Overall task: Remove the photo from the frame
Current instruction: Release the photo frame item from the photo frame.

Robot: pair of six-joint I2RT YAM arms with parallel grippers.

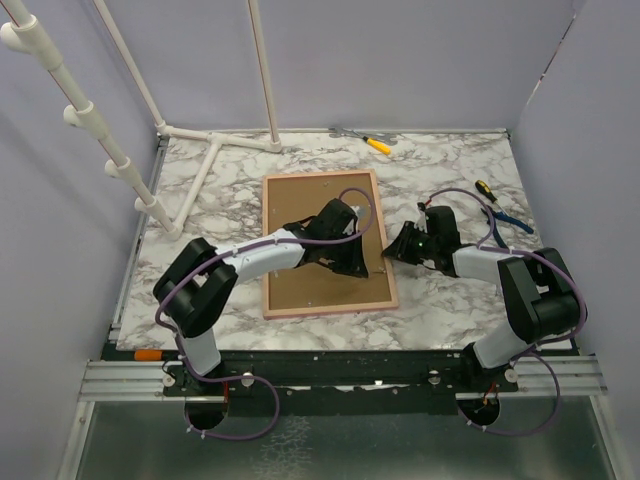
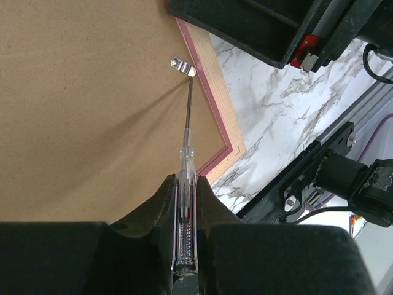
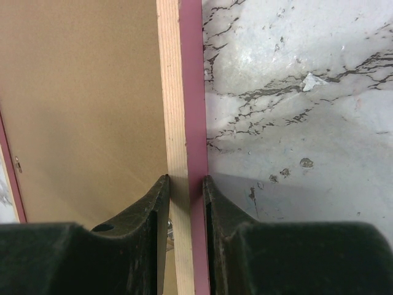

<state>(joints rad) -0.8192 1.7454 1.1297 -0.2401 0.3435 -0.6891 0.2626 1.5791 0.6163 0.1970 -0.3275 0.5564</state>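
The frame (image 1: 305, 205) is lying back-up in the middle of the marble table (image 1: 450, 300). Its long axis is running from the near edge toward the far one, and its brown fibreboard back is hiding the photo in every view. The left gripper (image 2: 186, 184) is clenching a clear-handled screwdriver (image 2: 187, 153) between nearly closed fingers, with the blade tip touching a small metal turn clip (image 2: 183, 65) beside the frame's right rail. The right gripper (image 3: 185, 181) is pinching that rail itself, jaws narrowly apart around the wood and the pink edge.
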